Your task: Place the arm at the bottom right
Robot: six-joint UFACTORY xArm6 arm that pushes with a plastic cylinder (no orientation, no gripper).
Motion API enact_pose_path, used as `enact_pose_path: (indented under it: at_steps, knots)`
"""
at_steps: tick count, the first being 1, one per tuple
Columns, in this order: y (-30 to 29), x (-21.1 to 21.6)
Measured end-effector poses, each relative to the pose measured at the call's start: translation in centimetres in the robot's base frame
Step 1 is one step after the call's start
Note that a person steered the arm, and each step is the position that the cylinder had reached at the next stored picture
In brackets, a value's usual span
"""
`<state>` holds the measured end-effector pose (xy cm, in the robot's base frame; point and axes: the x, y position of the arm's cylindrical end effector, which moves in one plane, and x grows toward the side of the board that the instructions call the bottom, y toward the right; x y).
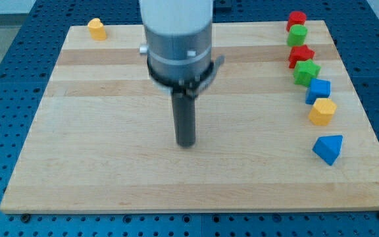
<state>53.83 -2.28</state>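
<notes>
My tip (187, 144) rests on the wooden board (110, 164) near its middle, a little left of centre. It touches no block. Down the board's right side runs a column of blocks: a red cylinder (297, 20), a green cylinder (297, 35), a red star (301, 55), a green star (306, 72), a blue block (319, 90), a yellow hexagon (322, 112) and a blue triangle (328, 149). The blue triangle is the block nearest the bottom right corner. All of them lie far to the right of my tip.
A yellow block (97, 29) sits at the board's top left corner. The arm's white and grey body (178, 46) hangs over the top middle of the board. A blue perforated table surrounds the board.
</notes>
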Motion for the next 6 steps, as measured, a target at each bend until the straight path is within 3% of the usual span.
enact_pose_path:
  at_steps: [1, 2, 4, 6]
  knots:
    - [2.2, 6.8]
    - [5.3, 8.0]
    - [20.0, 7.9]
    - [29.8, 4.8]
